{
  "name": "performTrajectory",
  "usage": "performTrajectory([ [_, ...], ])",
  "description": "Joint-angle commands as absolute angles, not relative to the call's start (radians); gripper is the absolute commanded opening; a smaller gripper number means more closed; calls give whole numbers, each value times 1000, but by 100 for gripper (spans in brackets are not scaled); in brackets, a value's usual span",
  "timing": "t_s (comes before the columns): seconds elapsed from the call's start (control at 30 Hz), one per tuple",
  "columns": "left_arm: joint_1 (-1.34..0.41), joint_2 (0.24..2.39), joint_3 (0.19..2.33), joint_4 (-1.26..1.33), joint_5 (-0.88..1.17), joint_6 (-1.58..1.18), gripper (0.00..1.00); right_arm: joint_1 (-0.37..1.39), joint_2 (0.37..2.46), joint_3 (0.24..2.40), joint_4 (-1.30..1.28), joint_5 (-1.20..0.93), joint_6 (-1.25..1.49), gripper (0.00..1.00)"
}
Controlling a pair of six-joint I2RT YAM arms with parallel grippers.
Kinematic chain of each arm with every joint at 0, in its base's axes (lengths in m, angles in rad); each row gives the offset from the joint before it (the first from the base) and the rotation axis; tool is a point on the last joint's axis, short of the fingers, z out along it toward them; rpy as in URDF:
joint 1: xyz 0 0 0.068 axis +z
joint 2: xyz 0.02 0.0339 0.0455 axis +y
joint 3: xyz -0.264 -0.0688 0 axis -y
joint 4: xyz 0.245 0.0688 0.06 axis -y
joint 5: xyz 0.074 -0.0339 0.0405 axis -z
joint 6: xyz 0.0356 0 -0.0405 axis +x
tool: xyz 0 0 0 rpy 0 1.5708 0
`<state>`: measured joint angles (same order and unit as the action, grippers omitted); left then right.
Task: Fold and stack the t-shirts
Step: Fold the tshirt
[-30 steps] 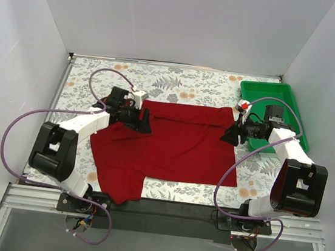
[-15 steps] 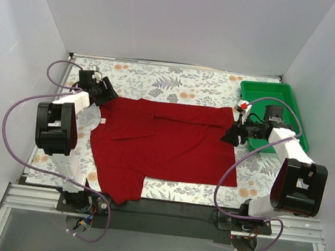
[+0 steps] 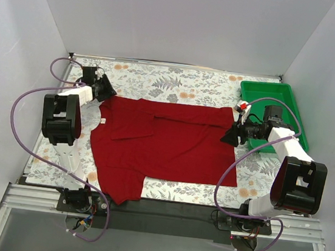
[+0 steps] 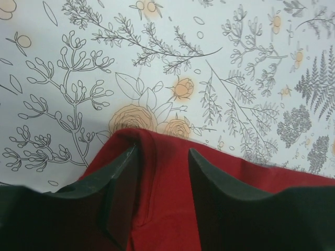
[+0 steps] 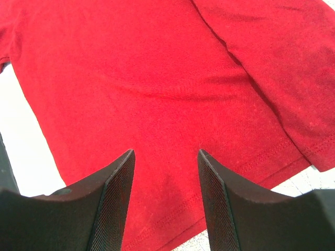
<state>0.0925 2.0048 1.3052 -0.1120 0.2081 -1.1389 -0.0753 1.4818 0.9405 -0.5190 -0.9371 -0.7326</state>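
Red t-shirt lies spread on the worktop, left pincer parted astride its far corner, right pincer parted over its right edge; a fold looks in hand, and next only the left would need to pinch the cloth.

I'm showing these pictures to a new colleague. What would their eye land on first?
The dark red t-shirt lies spread over the middle of the flowered table. The left tool is at its far left corner, fingers apart on either side of the cloth edge. The right tool, also open, is at its right edge. A green tray stands in the far right corner.
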Motion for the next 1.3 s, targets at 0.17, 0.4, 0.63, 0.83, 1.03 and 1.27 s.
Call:
performTrajectory([
  [0.17,97,2034,1342,-123,172,-1147,22,-72,1476,968,-523,-940,-726,50],
  [0.4,126,2037,1364,-112,130,-1144,8,-72,1473,965,-523,-942,-724,50],
  [0.63,138,2080,1417,-137,152,-1120,10,-72,1474,965,-525,-933,-726,50],
  [0.83,150,2066,1436,-138,152,-1109,44,-72,1453,969,-528,-907,-767,51],
  [1.03,181,1916,1439,-155,111,-1077,60,-69,1376,989,-636,-887,-990,53],
  [1.27,184,1472,1091,-135,115,-1224,97,-26,1253,888,-965,-868,-1615,65],
])
